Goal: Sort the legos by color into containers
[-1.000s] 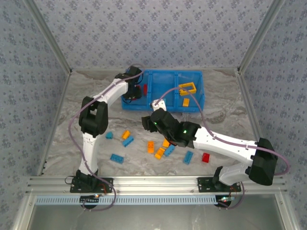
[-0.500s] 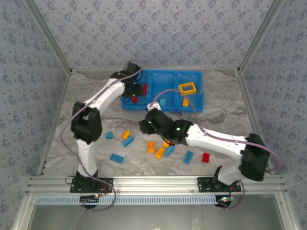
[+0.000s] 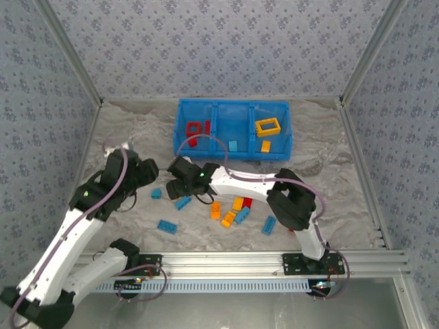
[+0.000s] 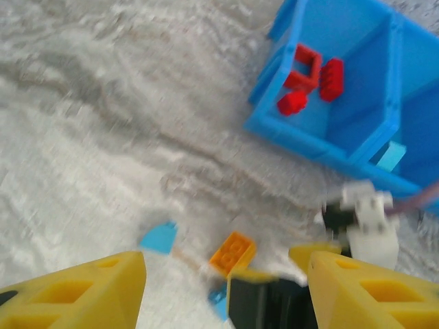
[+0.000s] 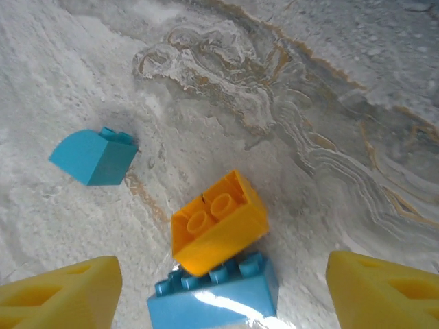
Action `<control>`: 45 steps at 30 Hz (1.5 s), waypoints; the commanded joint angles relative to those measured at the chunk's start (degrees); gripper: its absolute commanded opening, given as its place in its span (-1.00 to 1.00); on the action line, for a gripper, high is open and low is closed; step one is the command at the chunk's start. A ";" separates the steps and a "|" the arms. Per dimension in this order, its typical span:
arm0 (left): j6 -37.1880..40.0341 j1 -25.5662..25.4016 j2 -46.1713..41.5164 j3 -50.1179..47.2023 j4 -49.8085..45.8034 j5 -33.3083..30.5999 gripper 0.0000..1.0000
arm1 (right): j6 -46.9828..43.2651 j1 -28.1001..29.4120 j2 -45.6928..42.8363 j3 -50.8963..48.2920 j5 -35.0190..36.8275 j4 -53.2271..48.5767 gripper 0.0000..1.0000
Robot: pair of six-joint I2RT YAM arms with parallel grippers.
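Okay, left fingers [image 4: 75,288] have pulled off the tray [image 4: 302,142], spread and empty — reds [image 4: 303,68] sit in its nine-o'clock compartment. Right fingers [image 5: 62,295], also spread, now hover over an orange brick [image 5: 218,223] beside a blue brick [image 5: 212,300].

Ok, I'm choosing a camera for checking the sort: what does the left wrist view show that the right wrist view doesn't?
Left wrist's extra: the bright blue plastic compartment tray holding red plastic bricks. Right wrist's closer view: the orange plastic brick beside a light blue rectangular brick. Shared: that orange brick, the light blue wedge brick, marbled table.
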 commanded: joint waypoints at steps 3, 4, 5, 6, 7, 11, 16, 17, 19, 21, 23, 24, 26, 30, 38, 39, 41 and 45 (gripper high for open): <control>-2.65 0.00 -6.63 -1.72 -8.73 0.61 0.29 | -13.20 0.91 5.55 9.86 3.79 -13.55 0.67; -2.69 0.00 -7.69 -1.60 -9.64 0.62 0.29 | -15.83 0.79 6.28 10.54 4.10 -14.58 0.67; -2.81 0.04 -8.54 -1.38 -10.29 0.51 0.29 | -18.18 0.59 6.90 10.87 3.57 -14.91 0.67; -2.78 0.00 -9.16 -0.99 -10.76 0.46 0.28 | -20.18 0.40 7.34 11.07 2.38 -14.77 0.68; -2.71 0.01 -9.66 -0.50 -11.11 0.36 0.28 | -21.66 0.04 7.90 11.70 1.11 -14.89 0.68; -2.47 0.00 -9.87 1.30 -12.58 -0.49 0.28 | -24.84 -0.39 11.75 16.99 -0.38 -18.24 0.67; -3.01 0.02 -10.05 1.38 -12.41 0.11 0.28 | -25.23 -0.63 15.53 21.72 0.52 -21.60 0.61; -3.08 0.00 -10.04 1.36 -12.19 0.34 0.28 | -25.15 -0.66 16.14 22.18 0.43 -21.94 0.60; -3.11 0.00 -10.04 1.35 -11.82 1.02 0.28 | -25.05 -0.68 16.75 22.55 0.47 -22.09 0.57; -3.13 0.00 -9.98 1.52 -11.67 1.55 0.28 | -24.99 -0.67 17.17 22.74 0.17 -22.06 0.52; -3.38 0.00 -9.95 1.92 -12.06 2.10 0.28 | -24.79 -0.83 17.28 22.82 0.02 -21.65 0.46; -3.47 0.00 -10.05 2.10 -12.59 2.22 0.28 | -24.71 -0.84 17.34 22.82 -0.10 -21.48 0.42; -4.04 0.00 -10.31 2.38 -13.67 2.65 0.28 | -24.29 -0.93 17.57 23.13 -0.54 -21.38 0.32; -4.79 0.02 -11.26 2.20 -14.89 4.04 0.28 | -23.50 -1.12 17.61 23.31 -0.99 -21.69 0.19; -4.78 0.02 -12.32 1.62 -15.14 7.26 0.28 | -21.76 -1.25 15.83 21.79 -0.65 -21.06 0.01; -4.72 0.00 -12.24 1.49 -14.85 7.71 0.28 | -21.42 -1.29 15.31 21.29 -0.55 -20.79 0.00; -4.50 0.04 -12.15 0.88 -13.97 8.83 0.28 | -21.02 -1.55 14.08 20.22 -0.33 -19.84 -0.01; -4.30 0.00 -11.49 -0.41 -11.45 11.23 0.29 | -20.40 -2.24 11.87 18.74 0.37 -18.98 -0.05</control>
